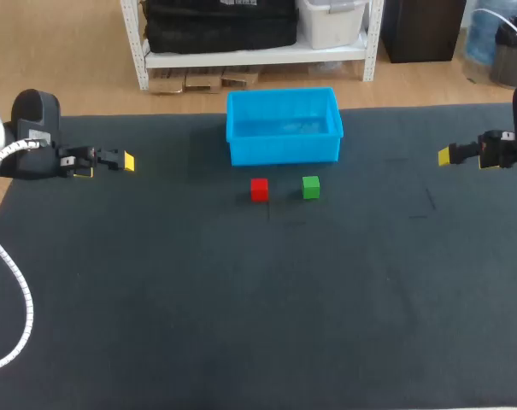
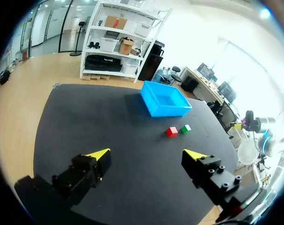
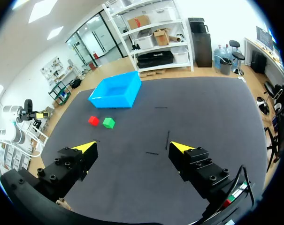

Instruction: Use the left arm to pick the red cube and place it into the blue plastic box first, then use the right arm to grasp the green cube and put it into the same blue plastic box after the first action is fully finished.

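Observation:
A small red cube [image 1: 259, 189] [image 2: 172, 132] [image 3: 93, 121] and a green cube [image 1: 310, 187] [image 2: 185, 129] [image 3: 108, 123] sit side by side on the dark mat, just in front of the blue plastic box [image 1: 284, 125] [image 2: 164, 99] [image 3: 116, 90], which holds nothing. My left gripper [image 1: 126, 161] [image 2: 149, 153] hangs open over the mat's left edge, far from the cubes. Over the right edge my right gripper [image 1: 446, 155] [image 3: 133, 146] is open too, with nothing between its fingers. Each wrist view shows the other arm small beyond the cubes.
The dark mat [image 1: 258, 307] covers most of the head view. A white cable [image 1: 19, 290] loops down from my left arm over the mat's left edge. Faint dark marks [image 1: 429, 201] lie on the mat right of the cubes.

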Controlling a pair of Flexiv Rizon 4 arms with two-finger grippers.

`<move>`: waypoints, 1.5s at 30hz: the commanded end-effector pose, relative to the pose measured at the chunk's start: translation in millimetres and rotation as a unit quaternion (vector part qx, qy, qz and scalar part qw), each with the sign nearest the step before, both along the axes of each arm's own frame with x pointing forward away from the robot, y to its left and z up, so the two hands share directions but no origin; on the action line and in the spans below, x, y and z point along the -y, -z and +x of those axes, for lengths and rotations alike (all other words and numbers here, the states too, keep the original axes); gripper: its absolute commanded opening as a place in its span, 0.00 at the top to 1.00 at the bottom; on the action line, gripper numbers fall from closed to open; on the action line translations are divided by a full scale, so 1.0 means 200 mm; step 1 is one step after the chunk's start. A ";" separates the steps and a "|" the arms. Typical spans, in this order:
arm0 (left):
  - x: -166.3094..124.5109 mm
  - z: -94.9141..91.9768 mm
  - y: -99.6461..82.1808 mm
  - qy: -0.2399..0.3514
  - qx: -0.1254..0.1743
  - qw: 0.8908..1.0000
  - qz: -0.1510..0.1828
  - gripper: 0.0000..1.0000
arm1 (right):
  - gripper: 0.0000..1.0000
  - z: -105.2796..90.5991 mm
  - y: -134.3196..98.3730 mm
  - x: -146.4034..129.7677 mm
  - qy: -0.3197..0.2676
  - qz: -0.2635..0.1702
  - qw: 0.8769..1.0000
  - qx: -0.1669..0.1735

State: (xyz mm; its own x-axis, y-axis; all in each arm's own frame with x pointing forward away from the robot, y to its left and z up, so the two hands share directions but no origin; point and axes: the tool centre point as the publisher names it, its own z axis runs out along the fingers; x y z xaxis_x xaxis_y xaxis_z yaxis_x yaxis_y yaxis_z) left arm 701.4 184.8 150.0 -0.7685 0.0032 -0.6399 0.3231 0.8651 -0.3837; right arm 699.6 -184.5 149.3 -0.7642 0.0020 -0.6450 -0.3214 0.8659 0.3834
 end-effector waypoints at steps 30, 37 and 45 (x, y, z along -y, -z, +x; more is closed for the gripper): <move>0.12 0.10 -0.04 -0.005 -0.036 0.997 0.062 0.00 | 0.00 0.00 0.00 0.00 0.000 0.000 1.000 -0.001; 0.27 0.21 -0.03 -0.018 -0.090 0.985 0.149 0.00 | 0.00 0.00 0.00 0.00 0.000 0.000 1.000 -0.001; 0.43 0.26 0.02 -0.029 -0.122 0.978 0.169 0.00 | 0.00 0.00 0.00 0.00 0.000 0.000 1.000 -0.001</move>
